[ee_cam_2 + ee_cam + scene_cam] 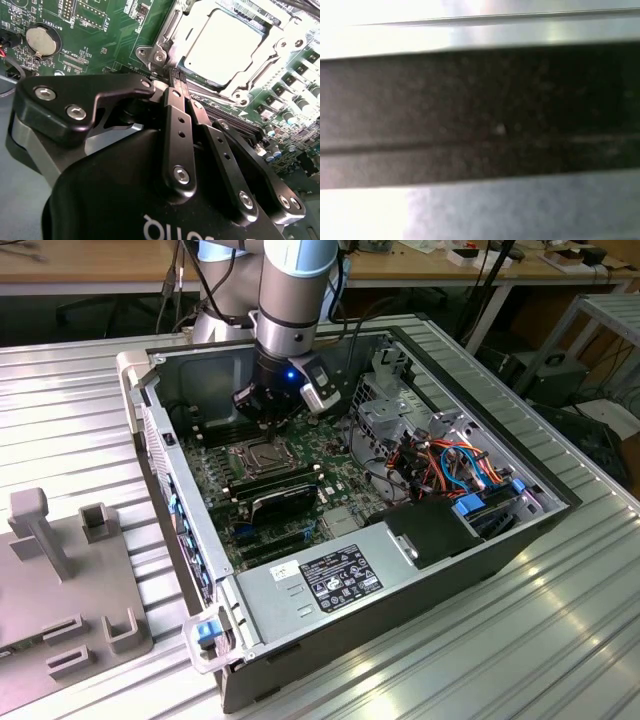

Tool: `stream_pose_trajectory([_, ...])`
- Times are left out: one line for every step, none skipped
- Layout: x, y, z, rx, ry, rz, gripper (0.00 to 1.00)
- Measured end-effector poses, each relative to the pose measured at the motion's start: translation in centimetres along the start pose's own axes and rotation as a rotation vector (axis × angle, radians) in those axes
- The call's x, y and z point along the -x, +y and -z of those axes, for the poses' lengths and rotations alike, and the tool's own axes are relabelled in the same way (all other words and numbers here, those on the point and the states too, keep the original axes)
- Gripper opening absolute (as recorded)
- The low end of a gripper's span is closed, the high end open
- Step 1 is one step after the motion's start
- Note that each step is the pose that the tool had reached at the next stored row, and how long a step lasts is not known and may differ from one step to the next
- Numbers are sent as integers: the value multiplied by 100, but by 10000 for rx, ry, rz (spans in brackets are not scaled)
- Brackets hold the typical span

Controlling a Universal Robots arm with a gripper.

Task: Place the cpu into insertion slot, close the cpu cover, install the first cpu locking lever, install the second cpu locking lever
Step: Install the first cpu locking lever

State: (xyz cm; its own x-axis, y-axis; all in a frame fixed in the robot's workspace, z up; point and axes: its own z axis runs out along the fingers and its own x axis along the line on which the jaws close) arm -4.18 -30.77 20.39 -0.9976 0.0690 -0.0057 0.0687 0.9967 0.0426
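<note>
The cpu (225, 45), a flat square chip with a bright silver top, lies in the insertion slot (255, 453) on the green board. The silvery cpu cover (167, 32) lies down around it as a frame. My gripper (176, 79) has its two black fingers drawn together, tips at the near corner of the socket beside a small metal tab (151, 55). I cannot tell whether the tips touch any part. In the exterior view the gripper (262, 423) hangs just behind the socket inside the open computer case.
Black memory sticks (275, 485) lie just in front of the socket. A power supply (330, 575) and bundled cables (450, 465) fill the case's front and the exterior view's right. A coin battery (40, 40) sits on the board. A grey fixture (60, 570) stands outside the case.
</note>
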Motion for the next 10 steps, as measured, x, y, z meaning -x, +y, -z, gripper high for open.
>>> stream_pose_trajectory([1, -2, 0, -3, 0, 0, 11])
stream_pose_trajectory([1, -4, 0, -6, 0, -1, 11])
stream_pose_trajectory([1, -5, 0, -9, 0, -3, 11])
stream_pose_trajectory([1, -5, 1, -11, 0, -3, 11])
stream_pose_trajectory([1, -5, 1, -11, 0, -3, 11])
stream_pose_trajectory([1, -6, 1, -10, -1, -3, 11])
stream_pose_trajectory([1, -6, 3, -10, -1, -2, 11])
stream_pose_trajectory([1, -5, 11, -7, -3, -2, 11])
stream_pose_trajectory([2, -3, 21, -8, -1, -1, 11])
stream_pose_trajectory([2, -1, 34, -9, -1, -1, 11])
